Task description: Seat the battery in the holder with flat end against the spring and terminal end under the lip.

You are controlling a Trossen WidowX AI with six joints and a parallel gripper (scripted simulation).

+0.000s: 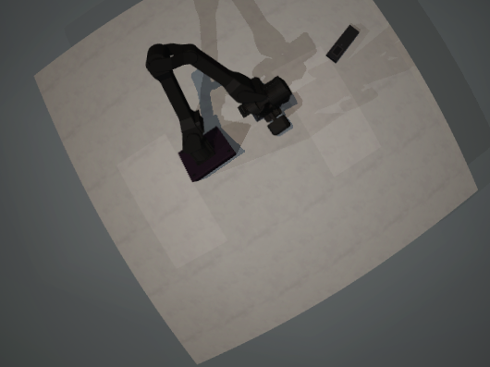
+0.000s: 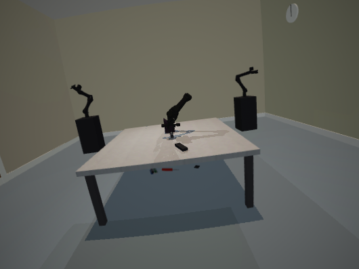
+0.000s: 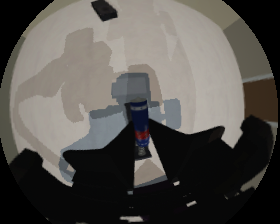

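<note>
The blue battery [image 3: 140, 120] with a red band is between the fingertips in the wrist view, its grey-rimmed end pointing away from the gripper. My gripper [image 3: 140, 122] [image 2: 171, 135] is shut on it, low over the table. The dark holder [image 3: 145, 154] lies below and behind the battery; its coiled spring shows at the near end, and a dark strip shows left of the battery's far end. The battery lines up roughly along the holder. The height gap and the lip cannot be made out. In the top view the arm hides battery and holder.
A black oblong box [image 1: 343, 43] [image 2: 181, 146] [image 3: 104, 9] lies on the table [image 1: 277, 234] [image 2: 135, 154], beyond the gripper from the arm's base. The arm stands on a dark purple base plate [image 1: 221, 156]. Two other arms stand on pedestals [image 2: 90, 135] [image 2: 245, 114] behind the table.
</note>
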